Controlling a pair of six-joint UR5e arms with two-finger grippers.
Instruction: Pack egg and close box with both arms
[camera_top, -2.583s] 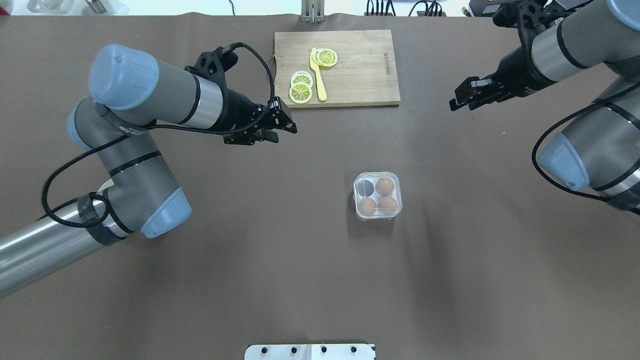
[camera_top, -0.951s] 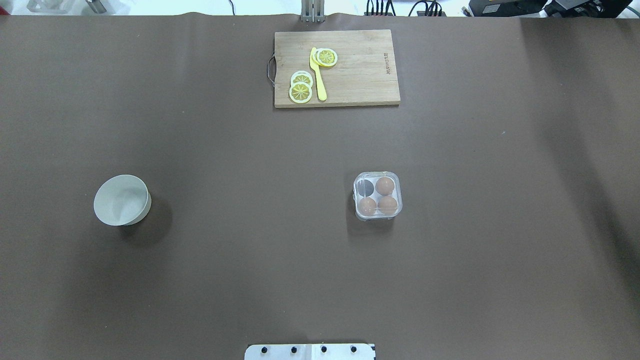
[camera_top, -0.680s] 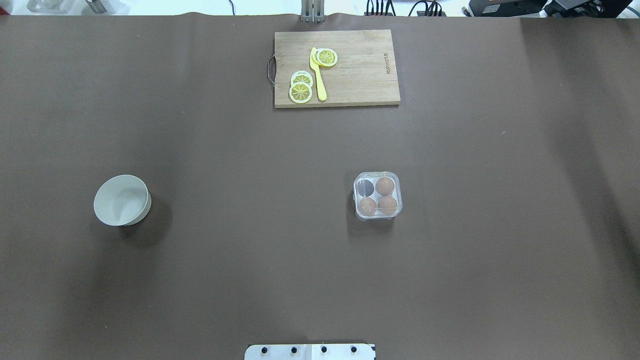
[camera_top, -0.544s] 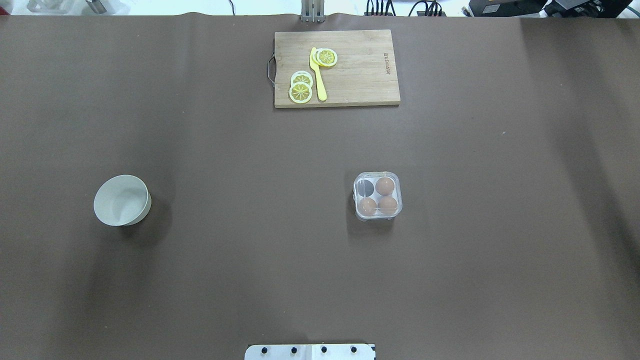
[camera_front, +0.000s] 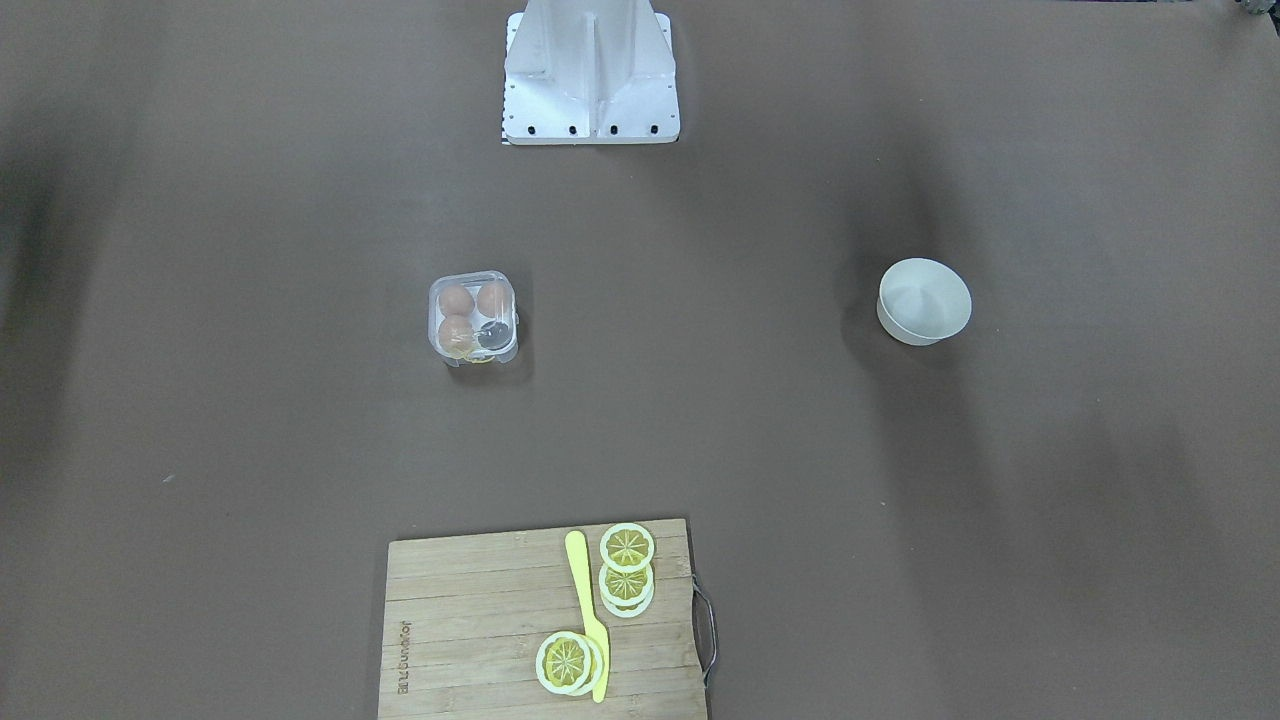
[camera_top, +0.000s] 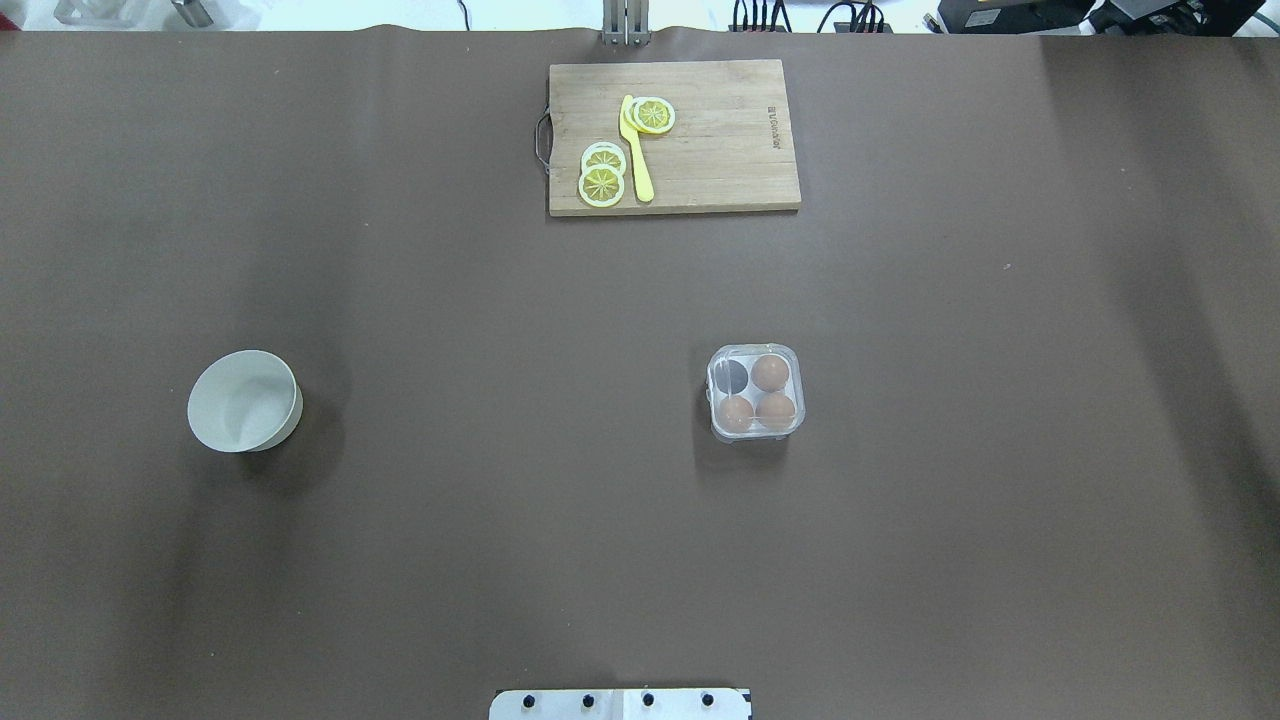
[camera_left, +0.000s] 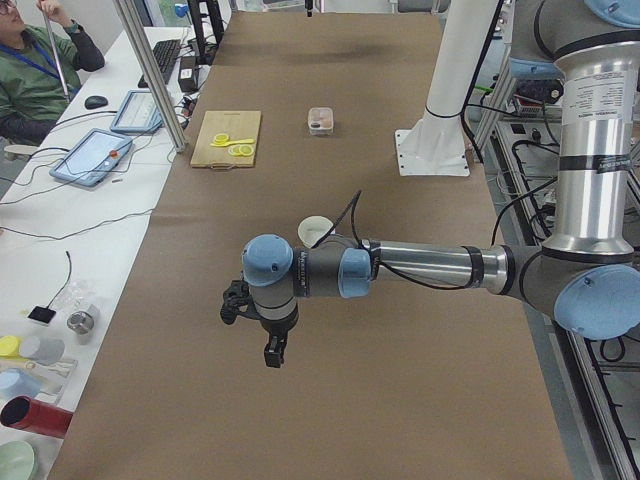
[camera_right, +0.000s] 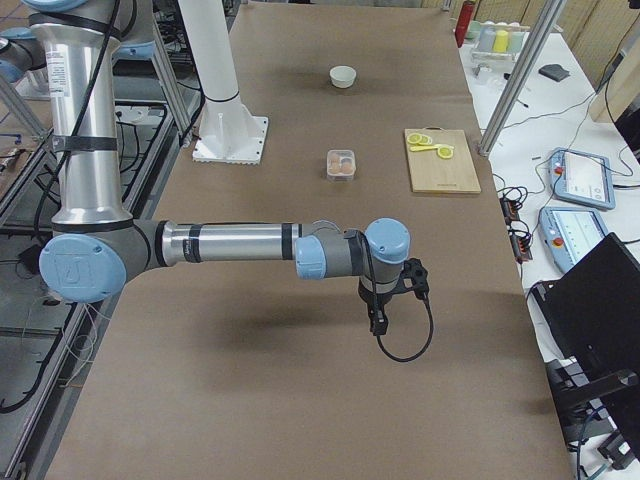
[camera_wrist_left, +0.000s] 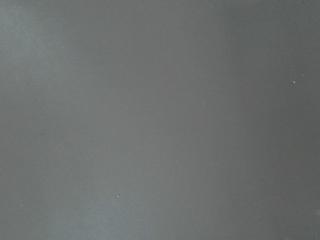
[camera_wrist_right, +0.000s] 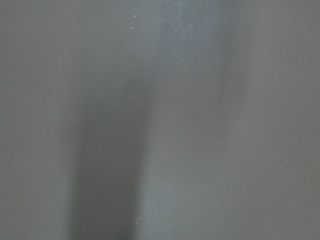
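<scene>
The clear box (camera_top: 755, 392) stands right of the table's middle with its lid down; it also shows in the front view (camera_front: 473, 316). Three brown eggs fill three cells, among them one egg (camera_top: 770, 372); I cannot tell them apart. The fourth cell (camera_top: 733, 375) looks dark. Both arms are outside the overhead and front views. The left gripper (camera_left: 272, 356) hangs over bare table at the left end, far from the box. The right gripper (camera_right: 379, 322) hangs over bare table at the right end. I cannot tell whether either is open or shut. Both wrist views show only brown table.
A white bowl (camera_top: 243, 401) stands on the left side of the table. A wooden cutting board (camera_top: 720, 140) with lemon slices (camera_top: 602, 183) and a yellow knife (camera_top: 636, 150) lies at the far edge. The white robot base (camera_front: 590, 70) stands at the near edge.
Since 2.6 s ago both arms have left the overhead view, uncovering the white bowl. Over the last second nothing on the table has moved.
</scene>
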